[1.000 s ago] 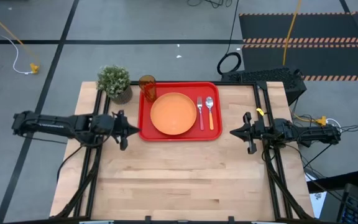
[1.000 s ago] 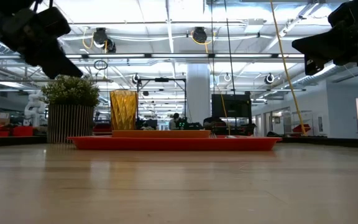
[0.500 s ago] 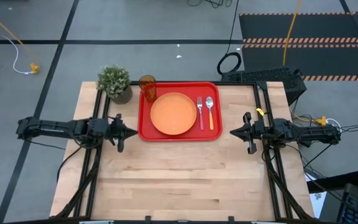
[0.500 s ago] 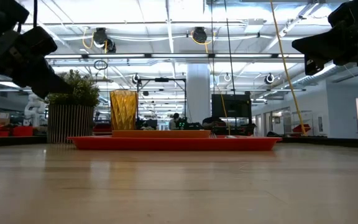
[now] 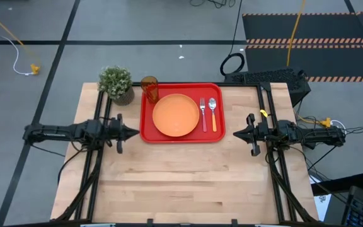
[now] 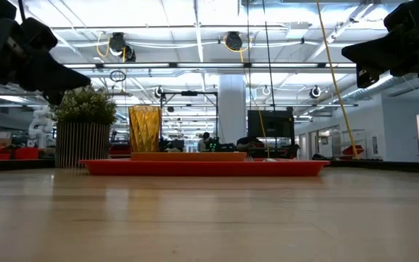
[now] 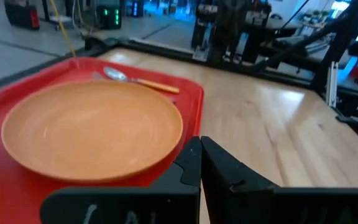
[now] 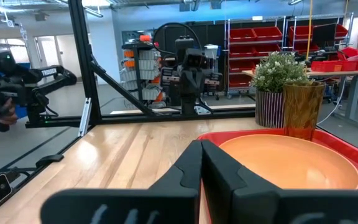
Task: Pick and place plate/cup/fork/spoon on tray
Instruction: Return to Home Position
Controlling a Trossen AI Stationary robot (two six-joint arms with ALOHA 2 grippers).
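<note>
The red tray (image 5: 150, 129) lies at the table's far middle. On it rest the orange plate (image 5: 176, 115), the red-handled fork (image 5: 203, 115) and the orange-handled spoon (image 5: 213, 116); the amber cup (image 5: 149, 87) stands in its far left corner. My left gripper (image 5: 135, 133) hovers shut just left of the tray, pointing at it; its closed fingers (image 7: 199, 163) show before the plate (image 7: 92, 130). My right gripper (image 5: 236, 133) hovers shut to the tray's right, fingers (image 8: 202, 163) closed. Neither holds anything.
A potted green plant (image 5: 116, 84) stands at the table's far left corner beside the cup. The near half of the wooden table (image 5: 188, 183) is bare. Black frame rails (image 5: 96, 170) run along both side edges.
My left gripper has drawn back from the tray toward the table's left edge and sunk a little, its tip rising from a downward tilt to nearly level. It stays shut. The right arm has kept still.
</note>
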